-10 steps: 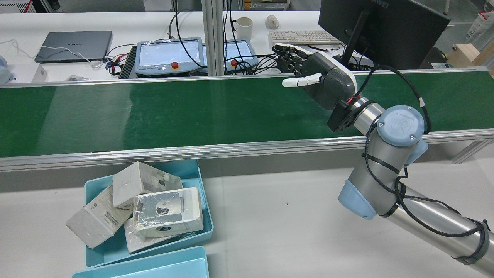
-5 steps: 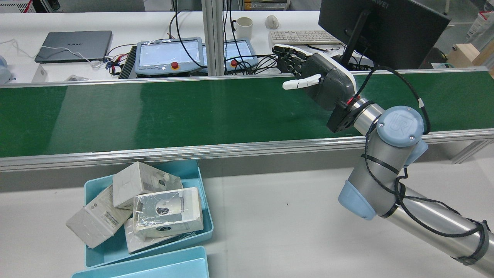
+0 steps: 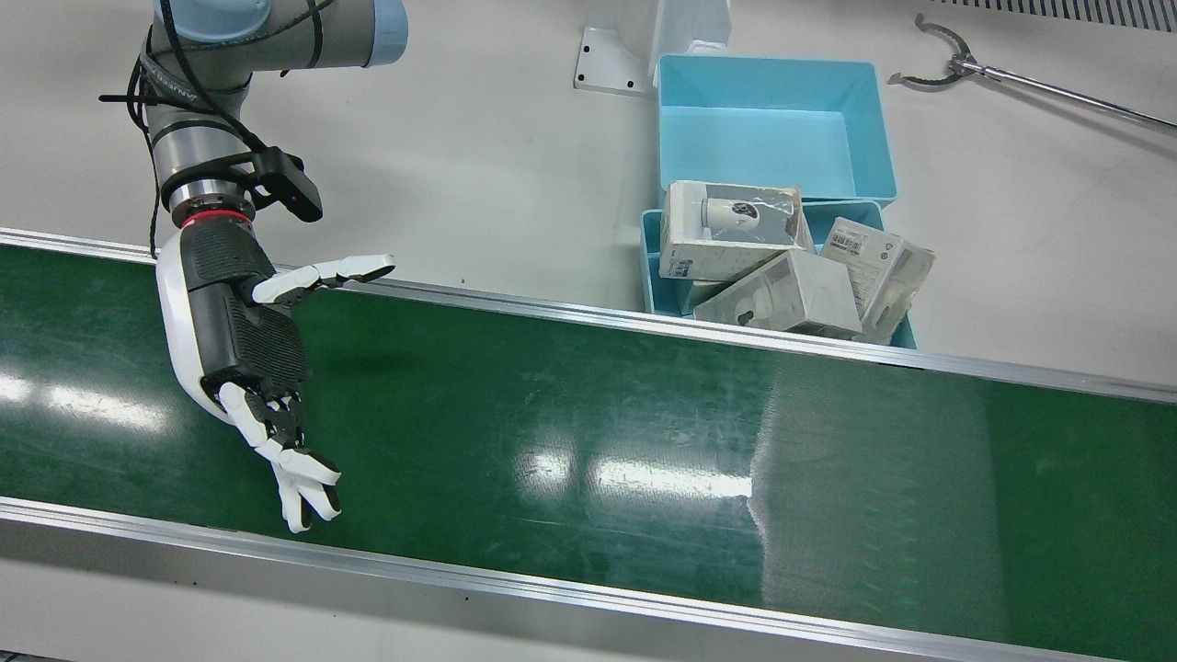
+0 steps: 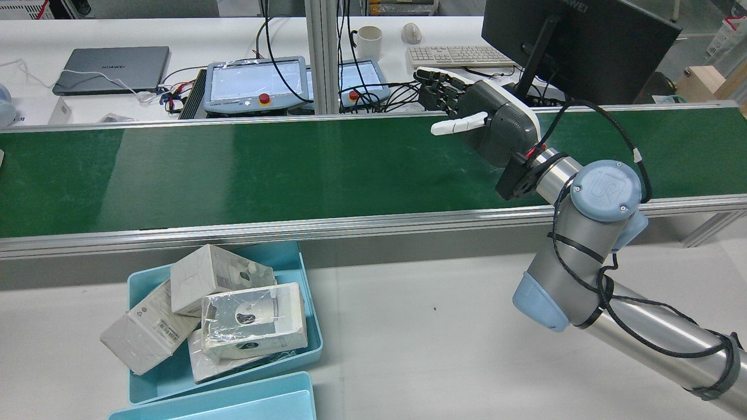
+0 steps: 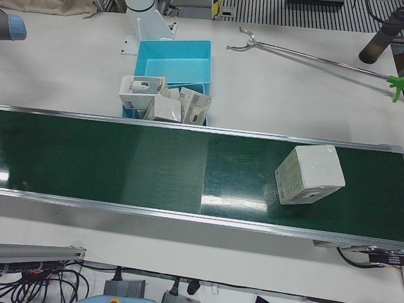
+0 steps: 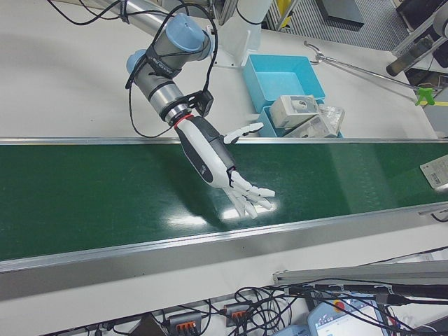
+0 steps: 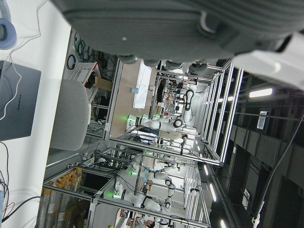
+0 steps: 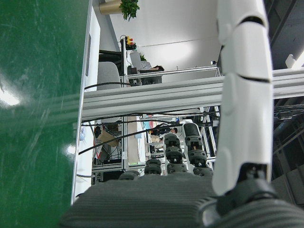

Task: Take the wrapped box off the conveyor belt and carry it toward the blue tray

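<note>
The wrapped box [image 5: 309,173], pale and film-covered, lies on the green conveyor belt [image 5: 126,164] at the right of the left-front view; its corner shows at the right edge of the right-front view [image 6: 435,171]. My right hand [image 3: 244,340] hovers over the belt far from the box, fingers spread, thumb out, holding nothing; it also shows in the rear view [image 4: 487,125] and the right-front view [image 6: 210,157]. The blue tray [image 3: 651,267] sits beside the belt and holds several wrapped boxes [image 3: 731,230]. My left hand [image 7: 180,28] shows only in its own view, holding nothing.
A second, empty blue tray [image 3: 864,119] stands behind the filled one. A long metal grabber tool [image 3: 956,64] lies on the white table. Beyond the belt are teach pendants [image 4: 257,84], a monitor [image 4: 578,41] and a keyboard.
My right hand has stayed almost still over the belt. The glare on the belt has moved, and a pale edge has appeared at the belt's left end.
</note>
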Motion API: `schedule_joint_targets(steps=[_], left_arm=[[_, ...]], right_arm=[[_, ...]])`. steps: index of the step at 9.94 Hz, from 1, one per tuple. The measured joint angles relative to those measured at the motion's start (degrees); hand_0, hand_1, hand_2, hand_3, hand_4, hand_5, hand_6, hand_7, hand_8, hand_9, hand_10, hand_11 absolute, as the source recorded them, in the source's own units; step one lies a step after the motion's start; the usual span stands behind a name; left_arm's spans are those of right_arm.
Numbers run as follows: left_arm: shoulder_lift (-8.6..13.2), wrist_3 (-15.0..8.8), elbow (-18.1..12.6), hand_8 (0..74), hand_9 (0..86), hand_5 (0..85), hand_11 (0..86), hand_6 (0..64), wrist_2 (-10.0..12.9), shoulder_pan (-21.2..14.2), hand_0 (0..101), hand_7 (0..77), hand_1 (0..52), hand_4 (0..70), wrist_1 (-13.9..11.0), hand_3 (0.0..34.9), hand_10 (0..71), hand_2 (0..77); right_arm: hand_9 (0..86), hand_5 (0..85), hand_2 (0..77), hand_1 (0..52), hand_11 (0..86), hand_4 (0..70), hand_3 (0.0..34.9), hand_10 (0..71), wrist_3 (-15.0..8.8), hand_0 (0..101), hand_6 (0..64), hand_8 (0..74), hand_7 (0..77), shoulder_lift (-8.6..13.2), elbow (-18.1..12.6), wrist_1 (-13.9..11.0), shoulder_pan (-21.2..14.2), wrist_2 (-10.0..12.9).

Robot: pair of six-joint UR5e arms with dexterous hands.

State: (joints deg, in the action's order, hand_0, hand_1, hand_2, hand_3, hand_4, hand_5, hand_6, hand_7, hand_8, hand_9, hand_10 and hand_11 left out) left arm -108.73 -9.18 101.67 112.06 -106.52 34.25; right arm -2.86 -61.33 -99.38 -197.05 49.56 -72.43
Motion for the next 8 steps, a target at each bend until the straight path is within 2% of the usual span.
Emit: schedule_joint_targets(steps=[1, 2, 3, 8], left_arm=[[0.00, 0.00, 0.00, 0.5, 0.0, 1.1, 0.5, 0.5, 0.00, 0.00, 0, 0.5, 0.0, 0.0, 0.00, 0.0, 0.5, 1.1], [0.00, 0.00, 0.00, 0.5, 0.5, 1.1, 0.5, 0.5, 0.00, 0.00, 0, 0.5, 0.0, 0.0, 0.00, 0.0, 0.5, 0.5], [0.00, 0.00, 0.00, 0.5, 0.5, 1.1, 0.5, 0.5, 0.00, 0.00, 0, 0.5, 0.0, 0.0, 0.00, 0.0, 0.5, 0.5], [0.00, 0.00, 0.00, 0.5, 0.5, 1.1, 0.5, 0.5, 0.00, 0.00, 0, 0.5, 0.0, 0.0, 0.00, 0.0, 0.5, 1.1]], right_arm=[[4.9, 18.0, 10.4, 15.8, 0.5, 11.5, 0.0, 0.0, 0.14, 49, 5.5, 2.2, 3.8, 0.01, 0.41, 0.02, -0.07, 0.03], [4.9, 18.0, 10.9, 12.0, 0.5, 11.5, 0.0, 0.0, 0.34, 48, 5.5, 2.2, 3.8, 0.03, 0.89, 0.05, -0.07, 0.06], [3.8, 17.5, 9.8, 14.7, 0.5, 10.4, 0.0, 0.0, 0.51, 48, 5.5, 0.5, 3.8, -0.07, 1.28, 0.07, -0.07, 0.08], [3.8, 17.5, 10.9, 14.7, 0.5, 11.5, 0.0, 0.0, 0.35, 48, 5.5, 2.2, 4.9, -0.18, 1.84, 0.09, -0.85, 0.47]])
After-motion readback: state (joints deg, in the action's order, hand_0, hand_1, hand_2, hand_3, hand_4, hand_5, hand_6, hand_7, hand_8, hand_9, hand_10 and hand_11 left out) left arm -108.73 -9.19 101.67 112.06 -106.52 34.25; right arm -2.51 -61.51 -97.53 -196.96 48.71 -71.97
